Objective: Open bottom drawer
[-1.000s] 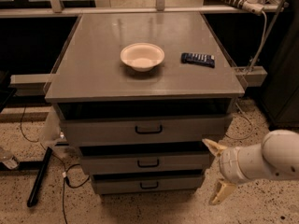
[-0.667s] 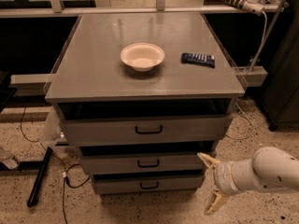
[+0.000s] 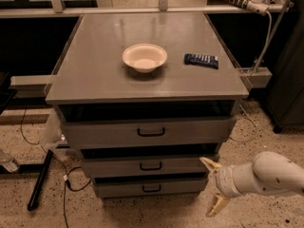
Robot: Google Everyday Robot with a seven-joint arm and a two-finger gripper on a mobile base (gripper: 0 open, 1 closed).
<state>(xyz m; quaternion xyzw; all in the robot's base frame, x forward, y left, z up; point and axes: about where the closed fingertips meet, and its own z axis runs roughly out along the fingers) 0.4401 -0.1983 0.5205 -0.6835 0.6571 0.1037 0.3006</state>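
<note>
Grey desk fills the middle of the frame, its flat top reflecting the room lights, with a dark counter edge running across the top behind it. Speckled floor below, and black cables and a dark pole lie at lower left.

And the gripper is at lower right, on the end of the white arm. It has slid left and dipped lower than a second ago, now just off the right corner of the lower drawers. Its tan fingers are spread wide apart, one up, one down, holding nothing and touching nothing that I can see. Everything on the desk sits exactly where it did.

On top, the pale bowl stands near the centre, its smooth inside in plain view, and a dark remote-like object lies to its right. Below are three stacked fronts: the top drawer, the middle drawer, and the bottom drawer lowest in the stack at bottom centre, its small black handle untouched. What the drawers hold is hidden.
</note>
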